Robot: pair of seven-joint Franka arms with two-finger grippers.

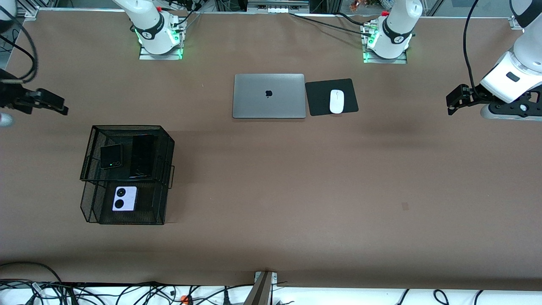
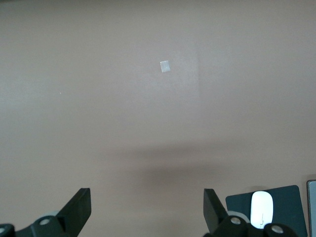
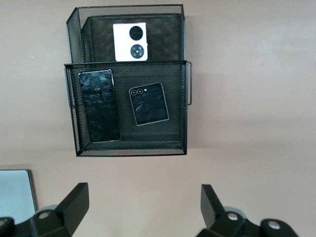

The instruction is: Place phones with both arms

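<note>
Toward the right arm's end of the tabletop (image 1: 271,178), a two-tier mesh rack (image 1: 127,176) holds three phones: flip phone (image 1: 111,156) and black slab (image 1: 142,156) above, lavender-white phone (image 1: 124,198) below. The right wrist view best resolves their cameras. Left claw (image 2: 147,207) and right claw (image 3: 143,205) hang open, empty.

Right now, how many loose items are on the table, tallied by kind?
Phones: 3, flip phone, black slab, lavender-white phone
Mesh racks: 1
Laptops: 1
Mice: 1
Mouse pads: 1
Total: 7
</note>
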